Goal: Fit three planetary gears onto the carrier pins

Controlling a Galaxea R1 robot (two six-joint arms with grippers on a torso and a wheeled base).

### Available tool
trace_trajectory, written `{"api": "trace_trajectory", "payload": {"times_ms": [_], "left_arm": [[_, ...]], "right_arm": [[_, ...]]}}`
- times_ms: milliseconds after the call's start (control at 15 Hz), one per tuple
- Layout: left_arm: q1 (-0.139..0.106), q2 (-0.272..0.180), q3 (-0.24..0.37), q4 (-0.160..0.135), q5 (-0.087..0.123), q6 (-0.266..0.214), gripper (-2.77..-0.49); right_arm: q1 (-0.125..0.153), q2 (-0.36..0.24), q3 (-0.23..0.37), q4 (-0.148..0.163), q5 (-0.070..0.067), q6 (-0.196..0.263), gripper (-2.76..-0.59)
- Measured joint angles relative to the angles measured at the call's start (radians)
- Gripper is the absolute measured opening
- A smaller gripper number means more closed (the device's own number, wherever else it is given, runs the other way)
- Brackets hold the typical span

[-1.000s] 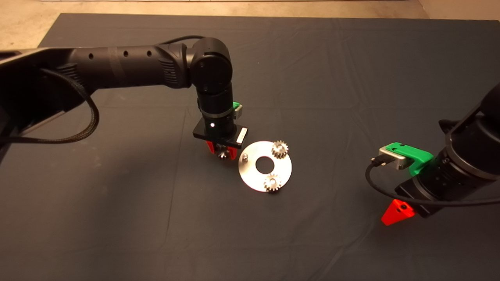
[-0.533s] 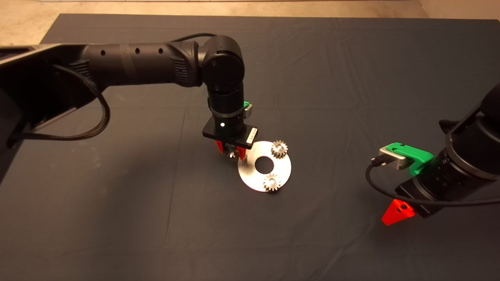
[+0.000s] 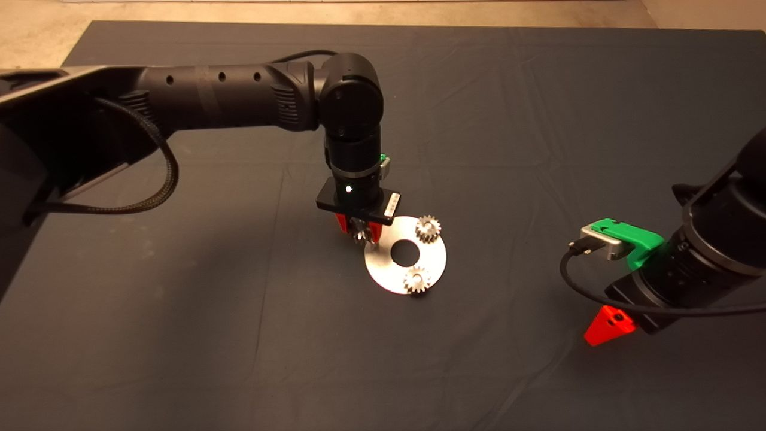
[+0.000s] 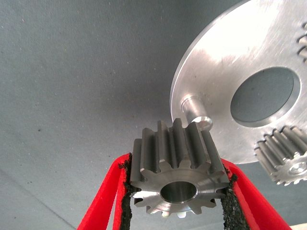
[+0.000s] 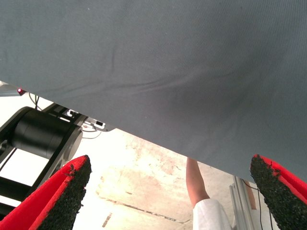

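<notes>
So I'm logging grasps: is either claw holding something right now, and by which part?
The left claw holds a planetary gear, its pads pressing the toothed rim on opposite sides, near the free carrier pin. The right claw is open, holding nothing.

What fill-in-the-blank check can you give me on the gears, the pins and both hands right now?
1. The number of planetary gears already seated on the disc is ____.
2. The left hand is shut on the ____ gear.
3. The carrier pin beside that gear is still ____.
4. The right hand, waiting at the mat's lower right edge, has its fingers ____.

Missing words: two; third; bare; open
</notes>
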State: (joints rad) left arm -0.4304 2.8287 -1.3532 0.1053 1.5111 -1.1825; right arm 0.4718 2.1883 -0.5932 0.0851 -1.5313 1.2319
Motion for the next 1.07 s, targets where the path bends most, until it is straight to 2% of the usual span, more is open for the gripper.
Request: {"api": "trace_trajectory", "payload": {"times_ms": [267,867,1067], "left_arm": [[0.000,0.003,-0.002,0.000,-0.001,-0.028,-2.25],[0.001,0.003,-0.008,0.000,0.000,-0.055,-2.25],[0.001,0.017,-0.015,0.001,0.000,-0.063,-2.25]], "right_arm": [[0.000,0.000,0.000,0.000,0.000,0.000,-0.89],[0.000,0.000,0.001,0.000,0.000,0.000,-0.89],[0.000,0.000,0.001,0.000,0.000,0.000,-0.89]]}}
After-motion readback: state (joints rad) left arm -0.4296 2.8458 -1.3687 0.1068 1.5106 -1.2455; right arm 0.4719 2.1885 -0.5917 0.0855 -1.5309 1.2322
